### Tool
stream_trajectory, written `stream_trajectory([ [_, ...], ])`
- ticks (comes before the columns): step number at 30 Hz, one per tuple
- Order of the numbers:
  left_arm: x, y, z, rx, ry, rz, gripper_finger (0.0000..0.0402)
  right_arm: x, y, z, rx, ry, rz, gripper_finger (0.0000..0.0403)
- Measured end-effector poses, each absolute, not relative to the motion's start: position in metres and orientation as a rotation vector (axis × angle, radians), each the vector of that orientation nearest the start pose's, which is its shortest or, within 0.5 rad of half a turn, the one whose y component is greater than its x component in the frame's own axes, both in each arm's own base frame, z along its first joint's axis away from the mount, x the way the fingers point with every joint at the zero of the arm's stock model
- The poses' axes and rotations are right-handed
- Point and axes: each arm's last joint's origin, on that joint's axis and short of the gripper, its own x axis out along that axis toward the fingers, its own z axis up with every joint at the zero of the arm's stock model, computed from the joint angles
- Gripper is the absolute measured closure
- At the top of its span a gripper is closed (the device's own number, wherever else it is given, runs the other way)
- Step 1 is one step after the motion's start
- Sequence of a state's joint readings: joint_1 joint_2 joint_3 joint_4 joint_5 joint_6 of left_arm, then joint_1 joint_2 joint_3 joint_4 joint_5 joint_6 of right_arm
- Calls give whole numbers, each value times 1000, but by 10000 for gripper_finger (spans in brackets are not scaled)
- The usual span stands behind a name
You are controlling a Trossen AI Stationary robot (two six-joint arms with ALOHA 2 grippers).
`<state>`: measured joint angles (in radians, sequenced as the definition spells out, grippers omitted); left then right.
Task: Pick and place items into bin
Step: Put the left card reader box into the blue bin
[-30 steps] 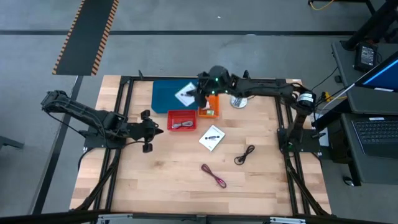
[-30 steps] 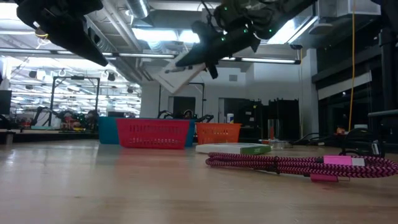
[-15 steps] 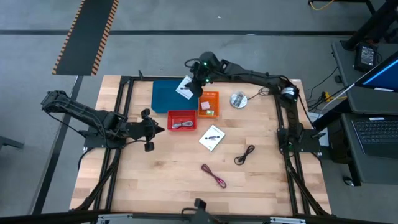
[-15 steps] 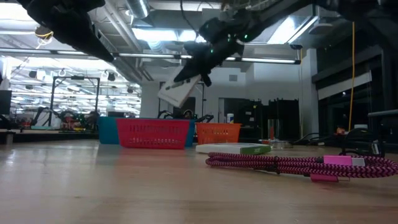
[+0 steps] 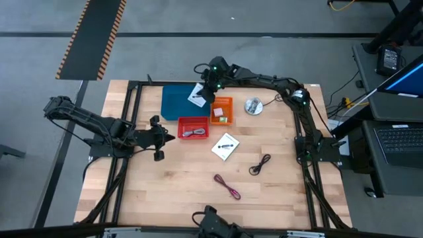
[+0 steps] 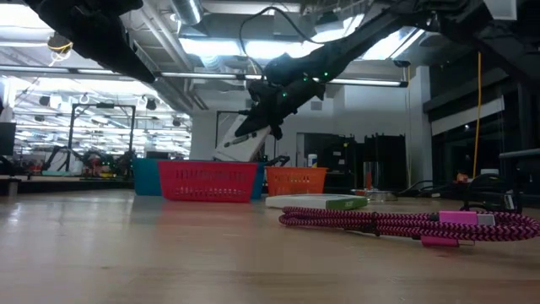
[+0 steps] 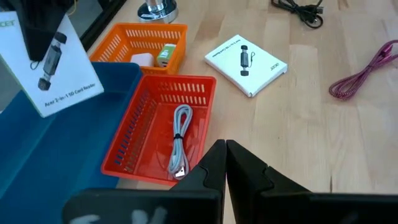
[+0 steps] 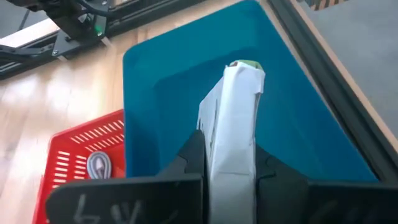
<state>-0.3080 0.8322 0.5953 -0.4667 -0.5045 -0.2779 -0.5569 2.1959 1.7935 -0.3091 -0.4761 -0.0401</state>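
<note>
- White box (image 8: pixel 233 130), a flat card-reader pack, sits clamped edge-on between the right claw's (image 8: pixel 227 155) fingers (image 8: pixel 193 152); it hangs in the air over the blue bin (image 5: pixel 173 100).
- In the high view the right claw (image 5: pixel 210 84) is at about 12 o'clock on the table (image 5: pixel 178 192), above the blue bin's right edge, with the box (image 5: pixel 196 94) tilted below it.
- The low view shows the box (image 6: pixel 239 139) raised above the bins, held by the right claw (image 6: pixel 263 114).
- Just past the blue bin, toward 5 o'clock, the red basket (image 5: pixel 193 127) holds a coiled grey cable (image 7: pixel 180 140).
- The orange basket (image 5: pixel 222 110) stands beside it, at 3 o'clock of the blue bin, with small white and green pieces (image 7: pixel 158 56) inside.
- A second white box (image 5: pixel 225 146) lies flat near the table's middle.
- A black cable (image 5: pixel 260 163) lies at 4 o'clock, a pink cable (image 5: pixel 227 187) at 6 o'clock.
- A round metal thing (image 5: pixel 252 106) stands at 1 o'clock.
- The left claw (image 5: pixel 157 137) waits at 9 o'clock, clenched on nothing, its fingers (image 7: pixel 217 163) pressed together near the red basket.
</note>
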Motion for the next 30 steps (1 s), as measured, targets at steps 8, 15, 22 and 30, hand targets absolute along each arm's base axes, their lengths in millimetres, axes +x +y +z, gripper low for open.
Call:
stream_trajectory([
  [8,162,-37,239,11,612,275,396,431,-249,202,311,638,-58,373],
  [15,162,-37,239,11,613,275,394,432,-248,201,324,645,-67,318],
  [22,162,-37,239,11,613,275,395,434,-245,201,316,644,-62,291],
  [30,162,-37,239,-11,610,282,396,435,-252,210,180,598,-122,287],
])
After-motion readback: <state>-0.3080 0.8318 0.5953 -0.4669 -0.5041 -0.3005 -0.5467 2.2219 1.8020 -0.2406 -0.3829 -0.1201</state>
